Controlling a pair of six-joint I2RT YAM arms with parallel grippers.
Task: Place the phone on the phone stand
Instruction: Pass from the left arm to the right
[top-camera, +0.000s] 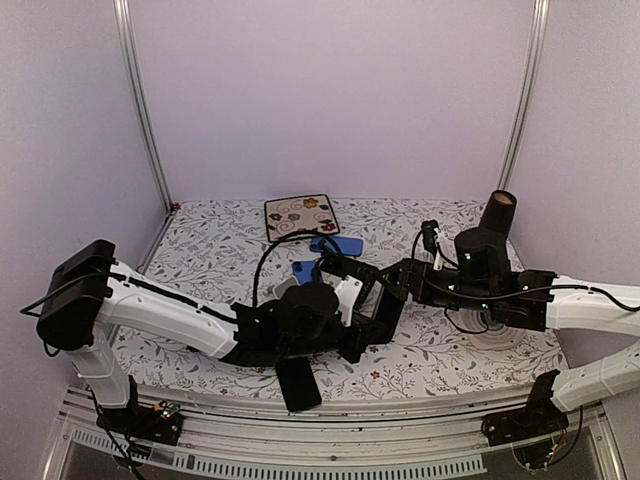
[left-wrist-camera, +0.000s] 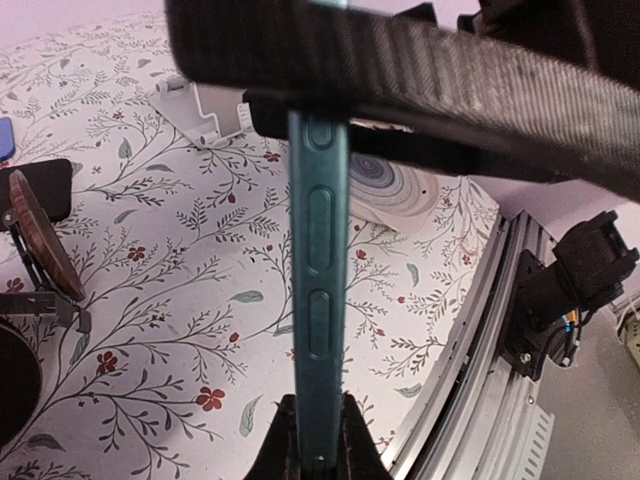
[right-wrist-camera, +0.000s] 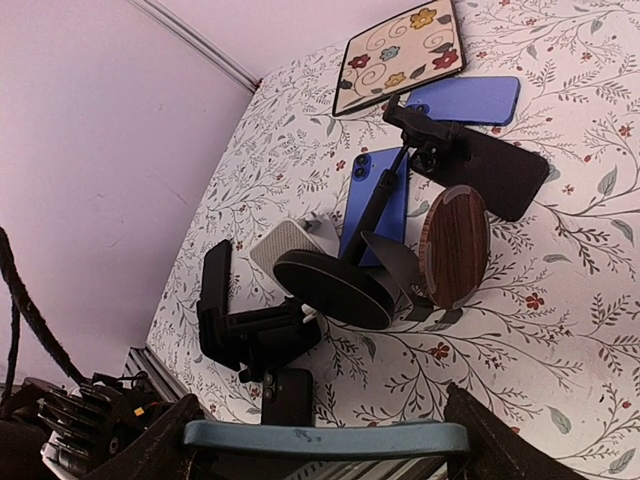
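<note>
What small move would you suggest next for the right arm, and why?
Probably close the right gripper firmly on the teal phone: it lies between those jaws, their grip unclear, while the left gripper is shut on it, so a second hold should precede release.

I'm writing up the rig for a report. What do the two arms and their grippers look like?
Both arms pair white shells on the long links with black joint housings: left arm, right arm. Loose black cables run along each. Small green lights dot the right arm's wrist section. The left gripper and right gripper are black and two-fingered.
</note>
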